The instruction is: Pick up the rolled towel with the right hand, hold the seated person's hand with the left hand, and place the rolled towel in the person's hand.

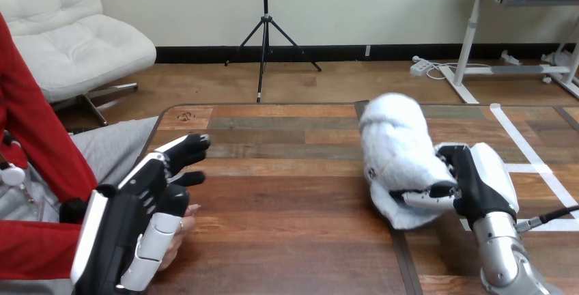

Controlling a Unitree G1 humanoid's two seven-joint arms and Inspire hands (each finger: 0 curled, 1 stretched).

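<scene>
Carry the rolled towel (399, 148) low across the wooden table (287, 240) toward the person's hand (183, 230), slowly, to prevent any unrolling. Aim for the palm and release only once it is well seated there. Gripped now at its lower end by the right hand (481, 186), fingers curled round it, well apart from the person's hand. Left hand (133, 220) open above the person's hand; not holding it.

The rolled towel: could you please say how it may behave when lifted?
Probably soft and light: the rolled towel looks fluffy, and the right hand has fingers curled into it. It may unroll, since a loose flap shows beneath them.
</scene>
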